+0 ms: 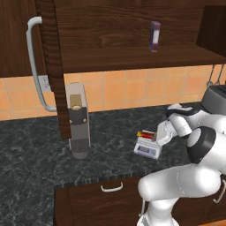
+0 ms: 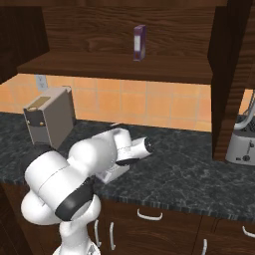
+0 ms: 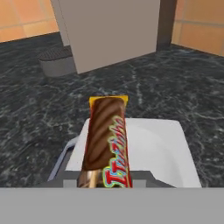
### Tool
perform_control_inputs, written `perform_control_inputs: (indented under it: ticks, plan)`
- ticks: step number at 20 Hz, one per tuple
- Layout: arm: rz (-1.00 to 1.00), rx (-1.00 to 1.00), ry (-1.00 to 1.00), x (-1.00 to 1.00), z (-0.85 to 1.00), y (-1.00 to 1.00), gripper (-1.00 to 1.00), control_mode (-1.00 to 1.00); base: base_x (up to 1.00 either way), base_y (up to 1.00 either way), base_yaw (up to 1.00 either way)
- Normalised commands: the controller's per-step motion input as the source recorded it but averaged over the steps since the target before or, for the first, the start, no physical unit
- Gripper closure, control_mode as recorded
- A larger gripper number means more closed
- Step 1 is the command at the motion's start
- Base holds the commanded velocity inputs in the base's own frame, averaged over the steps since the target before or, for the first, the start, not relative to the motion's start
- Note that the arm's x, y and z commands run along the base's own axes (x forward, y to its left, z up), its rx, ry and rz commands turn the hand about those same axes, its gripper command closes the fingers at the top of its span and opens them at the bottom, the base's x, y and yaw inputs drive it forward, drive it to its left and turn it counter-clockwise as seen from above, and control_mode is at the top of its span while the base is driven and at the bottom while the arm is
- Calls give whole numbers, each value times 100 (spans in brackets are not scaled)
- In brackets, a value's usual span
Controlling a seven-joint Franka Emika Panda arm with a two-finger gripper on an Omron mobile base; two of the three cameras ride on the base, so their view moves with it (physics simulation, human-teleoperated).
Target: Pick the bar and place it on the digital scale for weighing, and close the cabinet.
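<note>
Flat, even rendered light, no clear source. Dark marbled stone countertop [image 1: 35, 145] reads dim w/ faint pale veining, no glare. Orange tiled backsplash [image 1: 128, 88] brightest. Soft shade under dark-brown wood shelf [image 2: 114, 67]. Hand view slightly soft, pixelated; no edge distortion.

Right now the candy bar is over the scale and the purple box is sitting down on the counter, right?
Not quite. The candy bar is over the scale, but the purple box stands up on the cabinet shelf, not on the counter. The left base view shows it.
</note>
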Motion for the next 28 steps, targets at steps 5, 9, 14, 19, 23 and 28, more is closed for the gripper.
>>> perform_control_inputs:
  ticks: [5,9,14,19,23,28]
  plan:
    - [0,0,-1,10,-30,-8,100,-100,0,0,0]
    - [0,0,0,1,-52,0,-100,-100,0,0,0]
    - [0,0,-12,-21,-4,0,-100,-100,0,0,0]
    - [0,0,-21,-23,5,0,-100,-100,0,0,0]
    - [0,0,-12,-2,1,0,-100,-100,0,0,0]
    - [0,0,-19,-32,51,6,-100,-100,0,0,0]
